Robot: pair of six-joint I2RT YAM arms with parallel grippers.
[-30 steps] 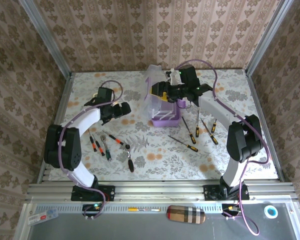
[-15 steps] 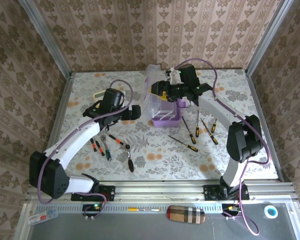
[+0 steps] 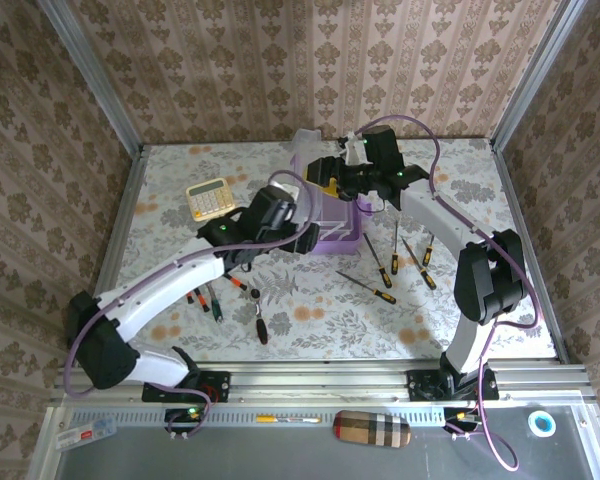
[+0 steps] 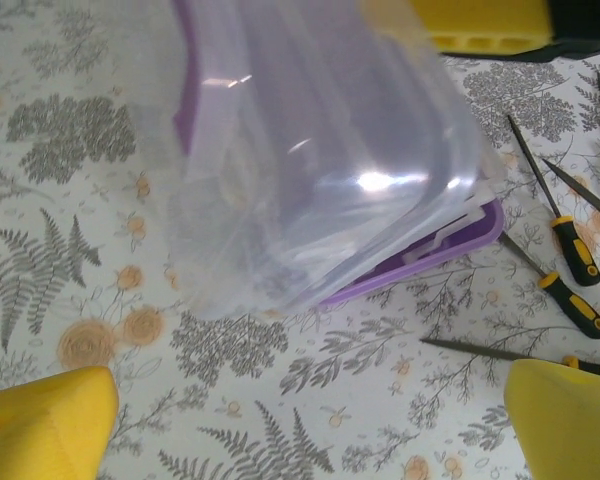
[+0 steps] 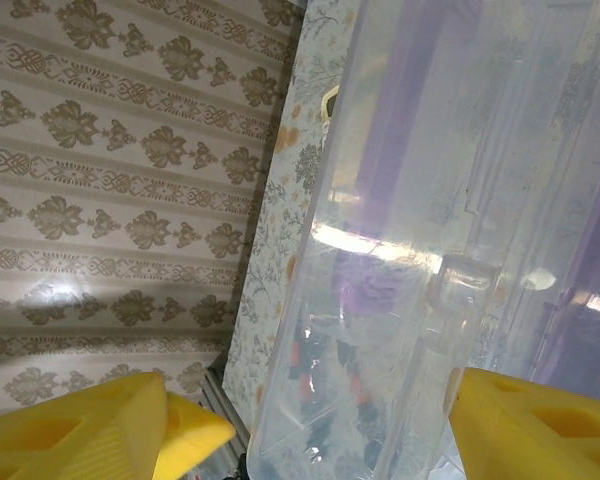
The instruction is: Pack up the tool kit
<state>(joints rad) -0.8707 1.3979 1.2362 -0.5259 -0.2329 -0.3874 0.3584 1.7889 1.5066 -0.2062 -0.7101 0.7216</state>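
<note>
The purple tool kit box (image 3: 335, 238) stands mid-table with its clear lid (image 3: 307, 143) raised. My right gripper (image 3: 342, 190) reaches over the box from the right. Its yellow fingers (image 5: 90, 425) stand wide apart with the clear lid (image 5: 400, 250) between them, and it is not gripped. My left gripper (image 3: 302, 240) is open at the box's near-left side. Its fingertips (image 4: 45, 425) frame bare table just short of the purple base (image 4: 430, 265) and lid (image 4: 320, 150). Several black-orange screwdrivers (image 3: 378, 287) lie right of the box. Pliers (image 3: 212, 300), a ratchet wrench (image 3: 260, 322) and more screwdrivers (image 3: 190, 295) lie left.
A yellow calculator (image 3: 209, 198) lies at the back left. The left arm's forearm (image 3: 170, 285) stretches above the left-hand tools. Two screwdrivers (image 4: 572, 250) lie close to the box's right corner. Patterned walls close in the table on three sides.
My left arm has swung from the table's left side rightward to the box, uncovering the calculator. The right gripper and the lid have stayed where they were.
</note>
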